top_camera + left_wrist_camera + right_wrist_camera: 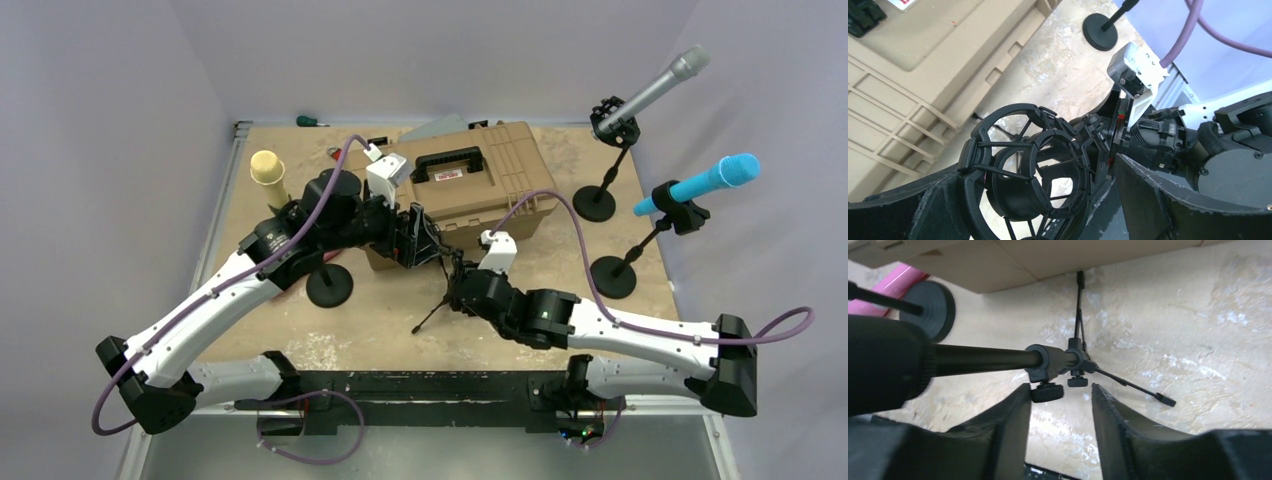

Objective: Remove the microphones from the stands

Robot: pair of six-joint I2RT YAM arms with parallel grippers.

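A black tripod stand (440, 308) stands in the middle of the table, in front of the tan case. The black shock mount (1023, 175) at its top is an empty ring with no microphone in it. My left gripper (1040, 165) is open, and the mount sits between its fingers. My right gripper (1060, 390) is open just under the stand's pole (983, 360). Its left fingertip is next to a clamp knob (1047, 392). A pink microphone (895, 282) lies on the table beside a round base (933, 302).
A tan hard case (480, 180) fills the table's middle back. A grey microphone (660, 85) and a blue microphone (715, 178) sit on round-base stands at the right. A yellow microphone (267, 168) and a green-handled tool (308, 121) are at the back left.
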